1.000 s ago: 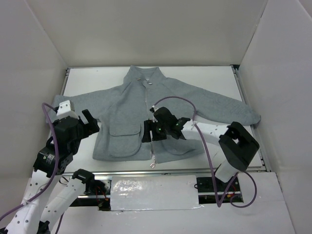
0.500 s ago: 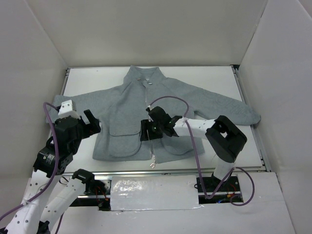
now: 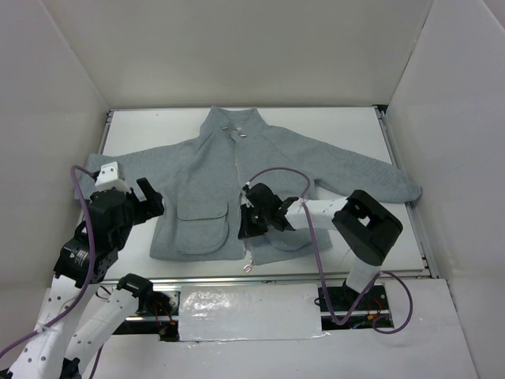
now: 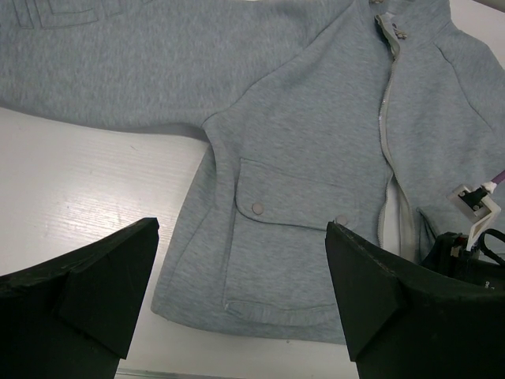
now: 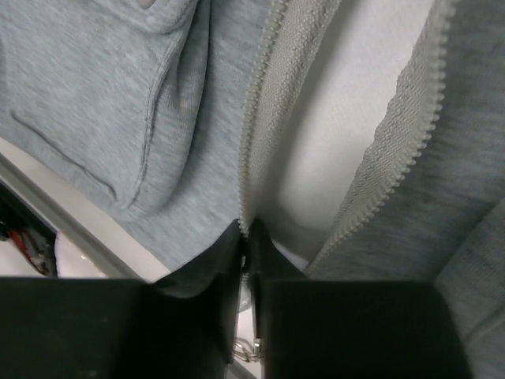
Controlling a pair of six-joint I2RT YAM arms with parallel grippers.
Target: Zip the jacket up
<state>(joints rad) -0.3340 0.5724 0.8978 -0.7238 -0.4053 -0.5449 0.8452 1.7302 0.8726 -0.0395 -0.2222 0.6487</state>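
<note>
On the white bench point(image 3: 347, 126): we count one jacket point(image 3: 205, 170), light grey, lying flat with its front up, collar toward the far side and hem toward the arms.
Sleeves: two, spread out to either side; the right one point(image 3: 371, 178) reaches toward the right wall.
Pockets: two flap pockets on the front; the left one point(image 3: 201, 215) shows in full, the other lies partly under the right arm.
Snaps: we make out two round snaps point(image 4: 257, 208) on the left pocket's flap.
Zipper point(image 4: 387, 126): one, pale, joined from the collar downward; lower down its two rows of teeth lie apart, with white bench showing between them.
Metal piece point(image 3: 247, 268): one small ring at the zipper's bottom end, just past the hem.
Right pincer point(image 5: 245, 233): pressed together on the left zipper row near the hem, low on the cloth.
Left pincer point(image 4: 241, 229): spread wide, holding nothing, above the jacket's left side near the pocket; both black fingers point(image 4: 102, 284) are clear of the cloth.
Cables: two purple ones, one looping over each arm point(image 3: 276, 174).
</note>
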